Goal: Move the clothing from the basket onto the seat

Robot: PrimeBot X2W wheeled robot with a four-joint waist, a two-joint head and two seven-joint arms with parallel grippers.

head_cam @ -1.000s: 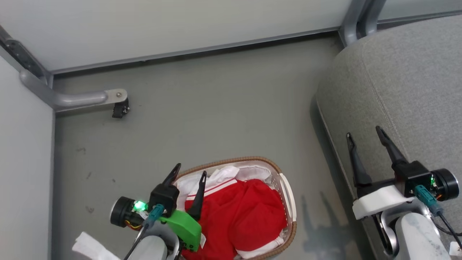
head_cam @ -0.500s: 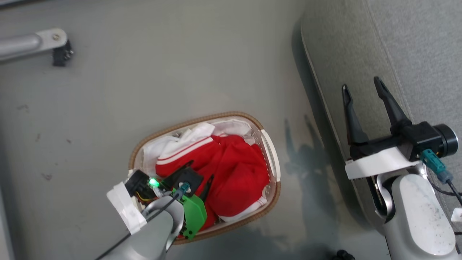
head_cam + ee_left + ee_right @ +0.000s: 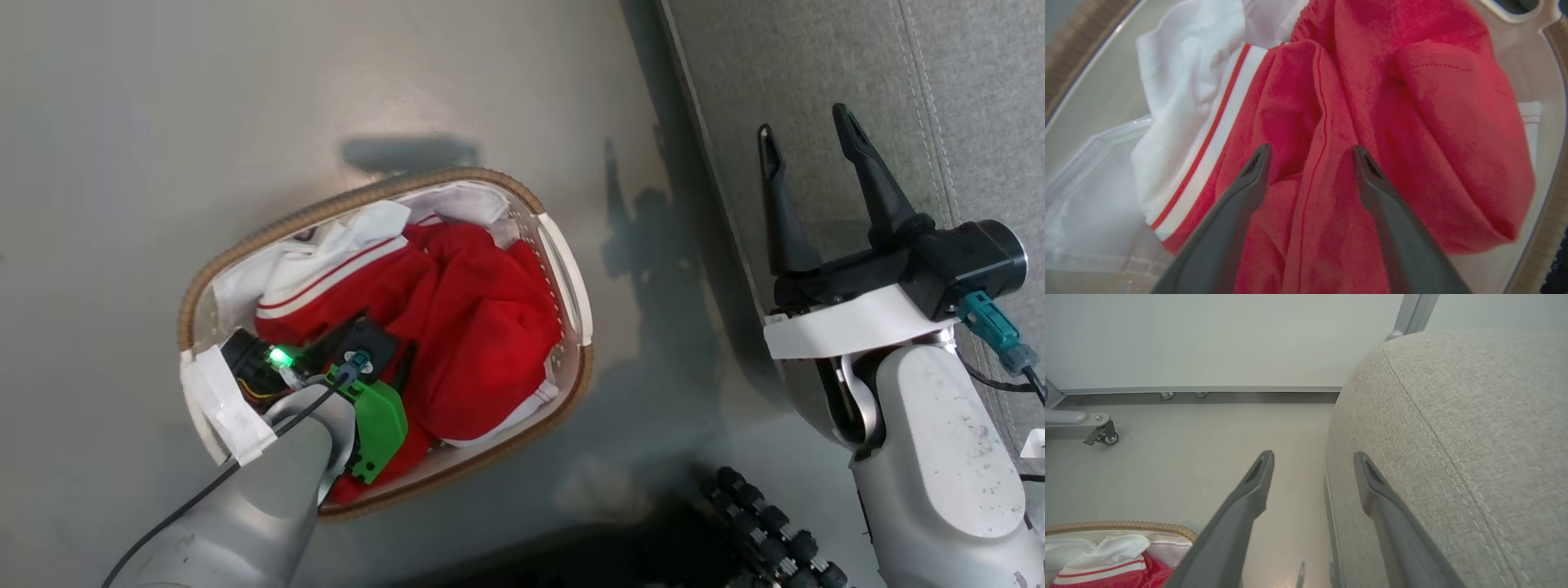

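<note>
The basket [image 3: 457,176] stands on the floor, left of the seat [image 3: 816,65]. Red clothing [image 3: 482,327] with white stripe trim fills it over a white liner. My left gripper [image 3: 1310,153] is open and reaches down into the basket. Its two fingertips straddle a raised fold of the red clothing [image 3: 1412,122], close to the fabric or touching it. My right gripper [image 3: 804,135] is open with nothing in it, over the seat's left edge. In the right wrist view the right gripper [image 3: 1312,457] spans the edge of the seat [image 3: 1453,437], and the basket rim [image 3: 1126,526] shows at lower left.
Grey floor [image 3: 245,98] surrounds the basket. A black roller wheel [image 3: 767,531] of my base sits near the bottom. A metal leg with a caster [image 3: 1102,435] and a pale wall [image 3: 1208,335] lie beyond the basket.
The head camera has tilted down, so the whole picture has shifted. My left gripper has gone down from above the basket into the red clothing. The right gripper stays open.
</note>
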